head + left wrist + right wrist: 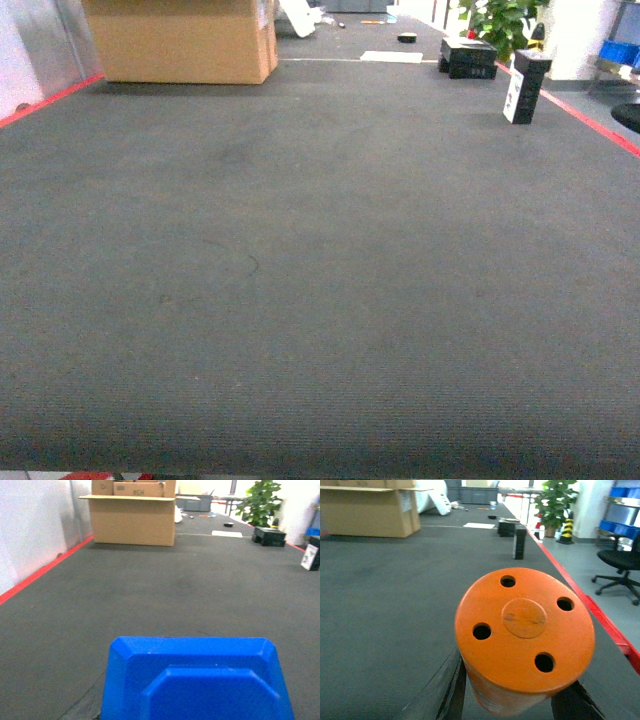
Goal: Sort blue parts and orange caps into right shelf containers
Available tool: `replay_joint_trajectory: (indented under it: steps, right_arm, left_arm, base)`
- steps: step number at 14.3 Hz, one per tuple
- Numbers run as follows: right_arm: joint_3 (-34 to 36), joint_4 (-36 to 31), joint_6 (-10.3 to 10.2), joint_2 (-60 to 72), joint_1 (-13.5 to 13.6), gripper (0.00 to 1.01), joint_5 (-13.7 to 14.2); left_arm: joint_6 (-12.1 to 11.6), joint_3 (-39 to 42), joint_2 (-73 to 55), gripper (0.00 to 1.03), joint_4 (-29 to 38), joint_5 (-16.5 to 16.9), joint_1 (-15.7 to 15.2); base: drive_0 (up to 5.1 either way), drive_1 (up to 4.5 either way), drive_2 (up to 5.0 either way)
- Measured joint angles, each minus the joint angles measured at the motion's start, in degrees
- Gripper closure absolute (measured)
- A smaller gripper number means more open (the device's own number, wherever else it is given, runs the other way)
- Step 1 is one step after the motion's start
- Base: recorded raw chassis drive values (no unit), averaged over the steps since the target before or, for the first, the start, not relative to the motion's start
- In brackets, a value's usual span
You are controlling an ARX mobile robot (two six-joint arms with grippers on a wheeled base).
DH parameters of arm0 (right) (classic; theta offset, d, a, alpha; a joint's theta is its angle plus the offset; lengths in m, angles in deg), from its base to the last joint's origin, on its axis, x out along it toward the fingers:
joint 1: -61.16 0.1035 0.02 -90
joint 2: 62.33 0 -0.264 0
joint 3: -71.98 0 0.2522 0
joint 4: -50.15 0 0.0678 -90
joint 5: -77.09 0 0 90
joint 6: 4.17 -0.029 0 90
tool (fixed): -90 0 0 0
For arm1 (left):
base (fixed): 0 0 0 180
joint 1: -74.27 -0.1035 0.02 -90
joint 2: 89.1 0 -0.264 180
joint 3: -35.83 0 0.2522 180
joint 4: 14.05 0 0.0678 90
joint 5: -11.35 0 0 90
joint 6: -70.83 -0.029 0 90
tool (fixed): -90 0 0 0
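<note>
An orange cap (pixel 525 630) fills the right wrist view, its flat round end with several holes facing the camera. My right gripper (pixel 512 700) is shut on it, a dark finger (pixel 451 690) showing on either side. A blue part (pixel 197 680) with bevelled edges fills the bottom of the left wrist view above the dark floor and hides my left gripper's fingers. Blue shelf containers (pixel 621 510) stand on a rack far off at the right. The head view shows neither gripper and neither object.
Dark carpet (pixel 300 260) bordered by red tape lines (pixel 590 115) stretches ahead. A large cardboard box (pixel 185 40) stands at the far left. Black boxes (pixel 467 57), an upright black box (pixel 525 85), a potted plant (pixel 552 502) and an office chair (pixel 622 565) are on the right.
</note>
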Motion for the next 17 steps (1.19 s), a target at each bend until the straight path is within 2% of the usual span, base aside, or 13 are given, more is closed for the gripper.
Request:
replay_joint_trajectory:
  steps: [2, 7, 9, 10, 17]
  right_arm:
    - [0.81, -0.15, 0.00, -0.74, 0.37, 0.60, -1.27]
    - [3.23, -0.50, -0.17, -3.37, 0.37, 0.60, -1.25]
    - [3.23, -0.31, -0.24, -3.37, 0.37, 0.60, -1.25]
    - [3.23, -0.33, -0.24, -3.37, 0.37, 0.60, -1.27]
    - [3.23, -0.33, -0.24, -3.37, 0.37, 0.60, -1.27]
  left_arm:
    - [0.02, 1.29, 2.34, 0.59, -1.64, -0.09, 0.31]
    - [0.02, 3.56, 7.93, 0.59, -4.00, -0.07, 0.15]
    - [0.04, 3.52, 16.83, 0.59, -15.02, -0.13, 0.15]
    - [0.02, 3.23, 17.27, 0.59, -13.03, -0.04, 0.17]
    - [0.02, 3.52, 17.31, 0.59, -14.16, -0.07, 0.15]
  base:
    - [0.0, 0.00, 0.0]
    - [0.0, 0.00, 0.0]
    - [0.0, 0.00, 0.0]
    - [0.0, 0.00, 0.0]
    - [0.0, 0.00, 0.0]
